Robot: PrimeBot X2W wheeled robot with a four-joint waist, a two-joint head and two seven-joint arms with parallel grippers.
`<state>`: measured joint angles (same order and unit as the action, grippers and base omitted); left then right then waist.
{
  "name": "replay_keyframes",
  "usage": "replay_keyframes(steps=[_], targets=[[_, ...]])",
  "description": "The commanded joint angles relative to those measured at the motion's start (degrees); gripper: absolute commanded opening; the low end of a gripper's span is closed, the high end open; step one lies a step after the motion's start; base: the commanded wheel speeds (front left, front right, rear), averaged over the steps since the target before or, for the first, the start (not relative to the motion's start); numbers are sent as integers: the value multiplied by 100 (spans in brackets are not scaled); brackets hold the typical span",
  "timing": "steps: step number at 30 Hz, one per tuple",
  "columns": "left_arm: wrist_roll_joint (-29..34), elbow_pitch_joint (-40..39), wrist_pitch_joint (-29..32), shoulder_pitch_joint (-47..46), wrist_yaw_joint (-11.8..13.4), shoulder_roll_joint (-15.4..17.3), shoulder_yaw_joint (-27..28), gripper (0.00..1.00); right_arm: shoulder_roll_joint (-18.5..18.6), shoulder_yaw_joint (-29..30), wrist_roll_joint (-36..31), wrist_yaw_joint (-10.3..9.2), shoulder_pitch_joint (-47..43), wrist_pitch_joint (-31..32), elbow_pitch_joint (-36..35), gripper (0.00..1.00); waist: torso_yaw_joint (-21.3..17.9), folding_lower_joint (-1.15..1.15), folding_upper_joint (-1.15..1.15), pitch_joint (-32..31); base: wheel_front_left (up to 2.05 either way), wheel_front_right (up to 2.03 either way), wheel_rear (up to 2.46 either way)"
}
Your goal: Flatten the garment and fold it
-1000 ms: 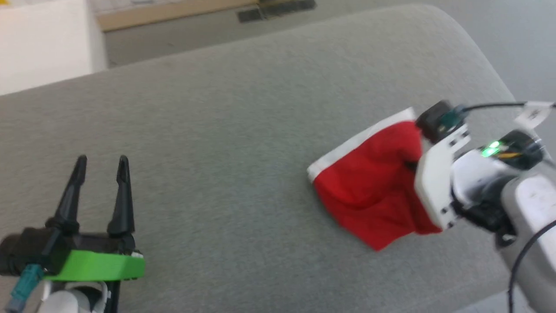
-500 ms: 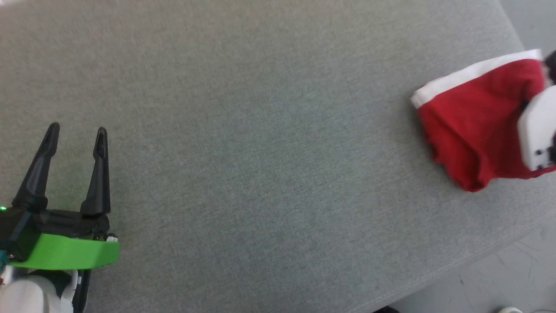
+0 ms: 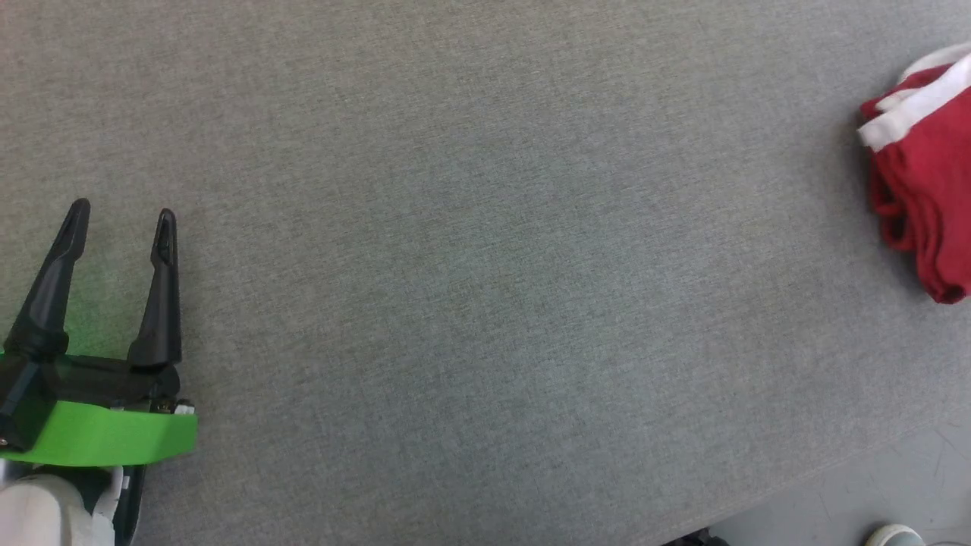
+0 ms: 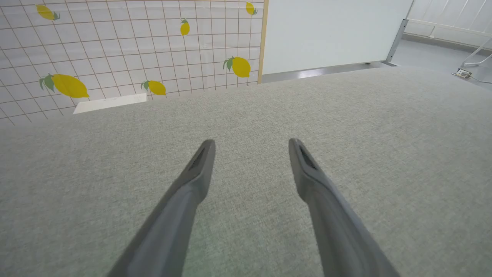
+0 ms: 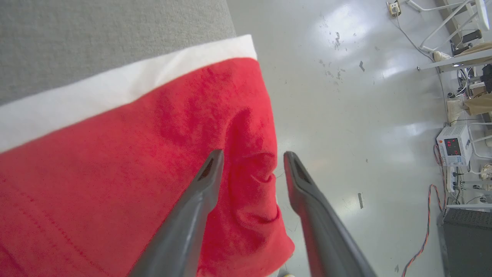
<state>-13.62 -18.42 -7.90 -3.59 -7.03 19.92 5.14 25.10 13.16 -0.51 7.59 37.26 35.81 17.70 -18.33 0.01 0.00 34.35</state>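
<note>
Since a second ago the head camera has swung away, and the red thin-fabric shorts [image 3: 925,189] with a white band have slumped into a bunch at the right edge of the grey cloth-covered table [image 3: 485,265]. Over them the right gripper [image 5: 253,153] is spread wide. Well apart, the left gripper [image 3: 121,210] is spread above bare cloth.
</note>
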Motion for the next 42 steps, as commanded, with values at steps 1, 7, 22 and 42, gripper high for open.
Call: replay_keyframes(steps=[1, 7, 22, 42], targets=[[-77, 14, -27, -76, 8, 3, 1, 100, -36, 96, -48, -10, 154, -143, -5, 100, 11, -1, 0, -62, 0, 0, 0], [-125, 413, -316, -152, 56, -220, -169, 100, -218, 183, 174, -10, 449, -1113, -289, 100, 171, -1, 0, -738, 0, 0, 0], [-54, 1176, -640, 91, 572, -768, -121, 100, -2052, -1219, 639, -10, -849, -3271, -1702, 100, 837, -1, 0, -2566, 0, 0, 0], [-148, 2029, -676, 113, 934, -1233, -212, 100, -2221, -1490, 1381, -10, -2959, -5044, -878, 100, 1968, -1, 0, -3384, 0, 0, 0]])
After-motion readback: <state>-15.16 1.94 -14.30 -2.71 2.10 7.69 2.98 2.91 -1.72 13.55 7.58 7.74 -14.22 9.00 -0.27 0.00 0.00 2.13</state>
